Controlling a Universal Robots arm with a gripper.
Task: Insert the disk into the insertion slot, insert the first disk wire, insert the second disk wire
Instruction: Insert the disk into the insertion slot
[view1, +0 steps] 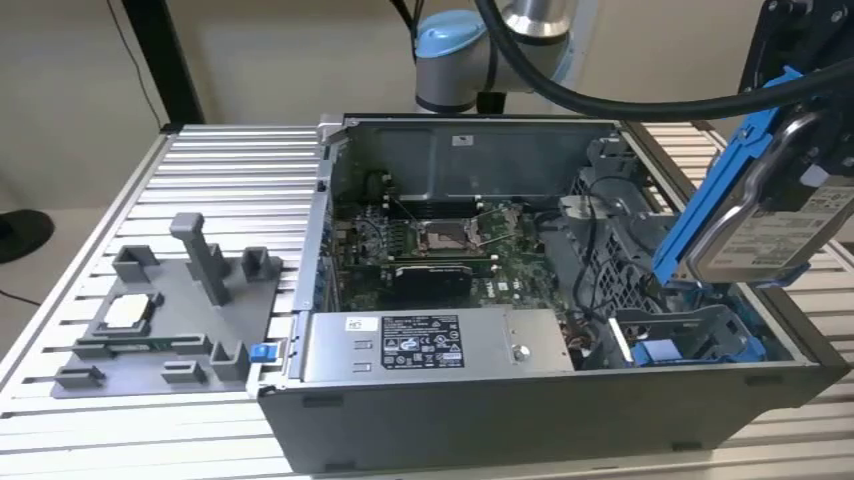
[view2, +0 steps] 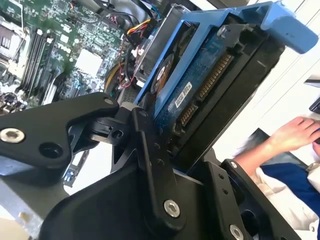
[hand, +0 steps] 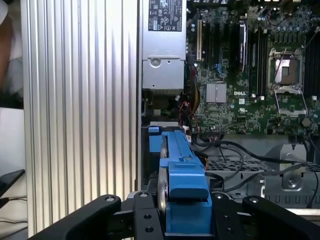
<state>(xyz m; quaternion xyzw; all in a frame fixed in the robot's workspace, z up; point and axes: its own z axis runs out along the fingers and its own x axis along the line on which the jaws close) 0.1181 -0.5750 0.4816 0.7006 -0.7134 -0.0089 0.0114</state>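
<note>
One disk (view1: 777, 228), clamped in the pincer (hand: 185, 220), hangs above the insertion slot (view1: 687, 340).

Silver disk (view1: 781, 225), white label, clipped in blue frame, was tilted steeply on edge, raised in the air. Insertion slot (view1: 707, 325), grey-blue walls, blue tab, sat empty just below, apart.

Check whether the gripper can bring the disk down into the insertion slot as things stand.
Probably yes: the gripper holds the disk tilted above the open insertion slot; loose cables beside it lie close.
</note>
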